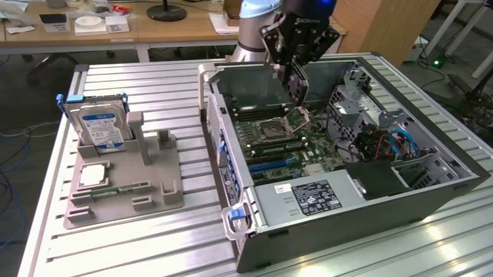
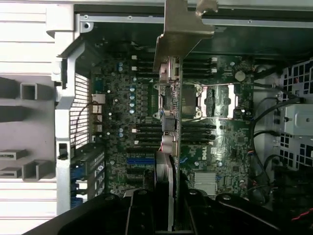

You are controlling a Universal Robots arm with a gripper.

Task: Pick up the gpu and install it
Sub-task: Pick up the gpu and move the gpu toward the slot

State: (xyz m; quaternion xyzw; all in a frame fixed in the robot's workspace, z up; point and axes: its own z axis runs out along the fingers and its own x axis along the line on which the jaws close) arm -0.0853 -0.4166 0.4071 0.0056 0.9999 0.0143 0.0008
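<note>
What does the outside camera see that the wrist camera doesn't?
Outside view: the hard drive with its blue label, and the wooden desks behind. Wrist view: the card's silvery end bracket seen close. Both: the hand gripping the card over the open computer case and its green board.

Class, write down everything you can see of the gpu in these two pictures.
The gpu is a thin, dark circuit card with a silvery metal bracket at one end. It is held on edge, clamped between the fingers of the gripper, over the motherboard inside the open computer case. Nothing but the gripper visibly touches it; its lower edge hangs clear of the slots.
</note>
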